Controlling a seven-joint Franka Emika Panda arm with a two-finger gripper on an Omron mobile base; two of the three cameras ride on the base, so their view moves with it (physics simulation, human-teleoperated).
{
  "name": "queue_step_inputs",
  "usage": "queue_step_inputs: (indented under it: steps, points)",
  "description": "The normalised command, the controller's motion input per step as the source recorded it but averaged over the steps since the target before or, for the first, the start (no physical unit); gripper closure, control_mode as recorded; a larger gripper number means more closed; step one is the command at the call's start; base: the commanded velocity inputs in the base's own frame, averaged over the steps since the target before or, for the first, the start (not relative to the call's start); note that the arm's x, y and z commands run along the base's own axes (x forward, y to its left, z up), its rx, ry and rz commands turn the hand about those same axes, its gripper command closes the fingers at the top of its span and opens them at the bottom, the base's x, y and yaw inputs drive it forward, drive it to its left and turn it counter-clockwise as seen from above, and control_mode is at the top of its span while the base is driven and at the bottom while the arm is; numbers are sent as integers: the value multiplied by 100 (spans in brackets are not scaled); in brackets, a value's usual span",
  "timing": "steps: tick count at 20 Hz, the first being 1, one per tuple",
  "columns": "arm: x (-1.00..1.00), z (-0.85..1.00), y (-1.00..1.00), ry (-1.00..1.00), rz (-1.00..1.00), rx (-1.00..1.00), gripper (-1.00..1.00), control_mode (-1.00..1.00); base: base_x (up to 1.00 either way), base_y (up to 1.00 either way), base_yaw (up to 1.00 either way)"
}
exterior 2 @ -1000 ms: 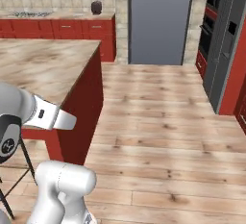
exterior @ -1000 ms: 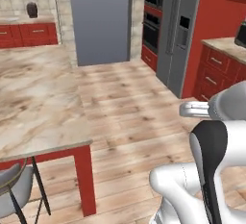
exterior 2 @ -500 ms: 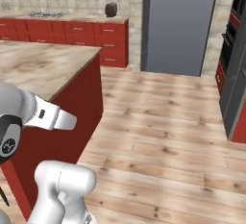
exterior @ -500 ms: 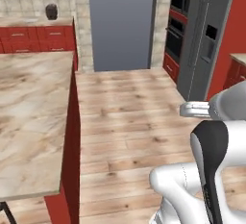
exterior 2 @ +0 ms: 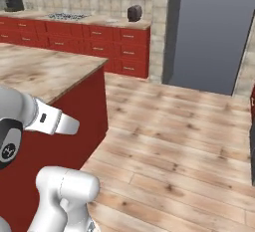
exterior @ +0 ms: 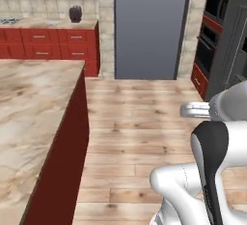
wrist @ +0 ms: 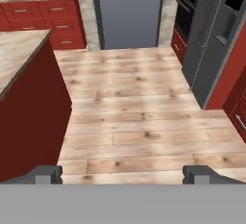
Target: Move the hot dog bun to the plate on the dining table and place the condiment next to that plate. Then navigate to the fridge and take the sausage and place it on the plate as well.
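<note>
My gripper point(wrist: 122, 172) is open, its two dark fingertips point(wrist: 45, 172) wide apart over bare wooden floor with nothing between them. The dining table point(exterior: 29, 108), a beige veined marble top on red cabinets, runs along my left; its corner also shows in the right base view point(exterior 2: 45, 71) and the hand view point(wrist: 14, 55). The dark grey fridge point(wrist: 211, 40) stands shut at the right, its edge also in the left base view point(exterior: 234, 50). The hot dog bun, plate, condiment and sausage are out of view.
A tall blue-grey flat panel point(exterior: 149, 26) stands straight ahead across the plank floor point(exterior: 140, 137). Black ovens point(exterior: 212, 21) sit between it and the fridge. Red base cabinets with a dark countertop appliance point(exterior 2: 134, 13) line the back wall.
The base has driven and turned: the whole picture has shifted, the grey panel and ovens sliding right and coming closer, the table edge now close on the left. The gripper stays open.
</note>
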Motion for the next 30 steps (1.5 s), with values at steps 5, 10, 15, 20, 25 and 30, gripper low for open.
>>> queue_step_inputs:
  steps: [5, 10, 15, 20, 25, 30]
  points:
    - [0, 0, 0, 0, 0, 0, -100, 100, 100, -71, 32]
    - [0, 0, 0, 0, 0, 0, -100, 100, 100, -70, 33]
    - [0, 0, 0, 0, 0, 0, -100, 100, 100, -68, 34]
    - [0, 0, 0, 0, 0, 0, -100, 100, 100, -76, 30]
    - [0, 0, 0, 0, 0, 0, -100, 100, 96, -90, 24]
    - [0, 0, 0, 0, 0, 0, -100, 100, 94, -93, 23]
